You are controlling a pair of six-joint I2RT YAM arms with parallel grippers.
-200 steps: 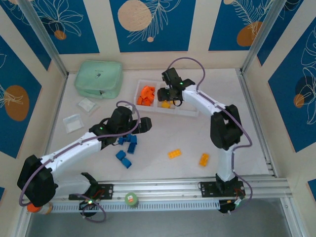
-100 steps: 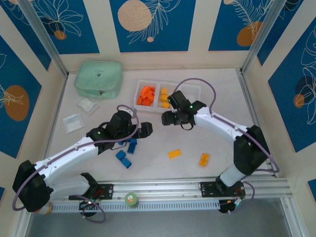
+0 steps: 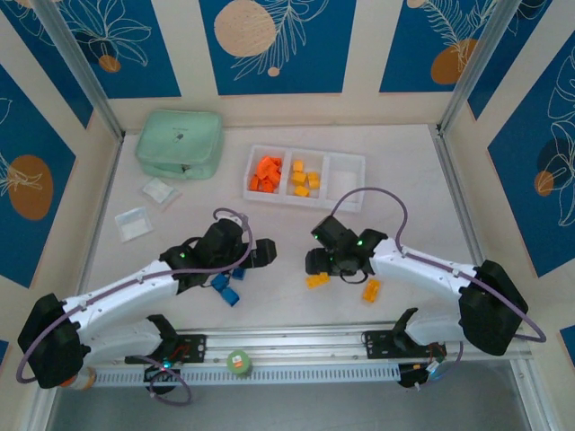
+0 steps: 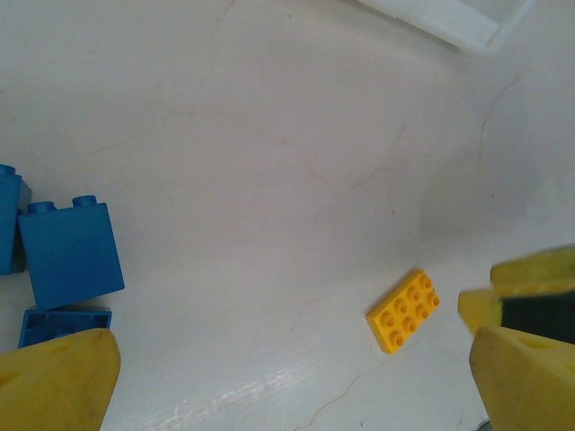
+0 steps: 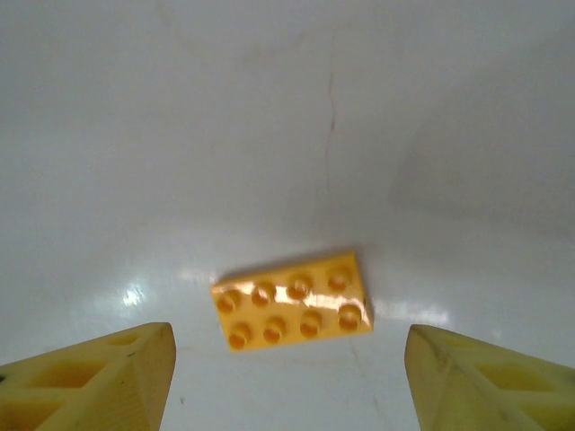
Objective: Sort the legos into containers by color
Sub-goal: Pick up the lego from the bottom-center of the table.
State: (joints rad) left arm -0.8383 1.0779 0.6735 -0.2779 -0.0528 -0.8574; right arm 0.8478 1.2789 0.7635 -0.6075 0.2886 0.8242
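The containers are a white three-part tray [image 3: 351,189]: orange legos [image 3: 266,173] lie in its left part and yellow legos [image 3: 304,182] in the middle one. A flat yellow lego [image 3: 317,279] [image 5: 292,301] [image 4: 404,310] lies on the table. My right gripper [image 3: 314,267] [image 5: 287,377] hangs open right over it, one finger on each side, neither touching. Another yellow-orange lego [image 3: 371,289] lies just right of it. Blue legos [image 3: 226,285] [image 4: 70,253] lie beside my left gripper [image 3: 260,255] [image 4: 287,386], which is open and holds nothing.
A mint green pouch [image 3: 180,144] sits at the back left, with two small clear bags [image 3: 135,223] in front of it. The tray's corner [image 4: 449,22] shows at the top of the left wrist view. Metal rails run along the near edge.
My right arm has swung from over the tray's middle part down to the flat yellow lego, and its jaws have spread wider. The left arm has shifted slightly nearer.
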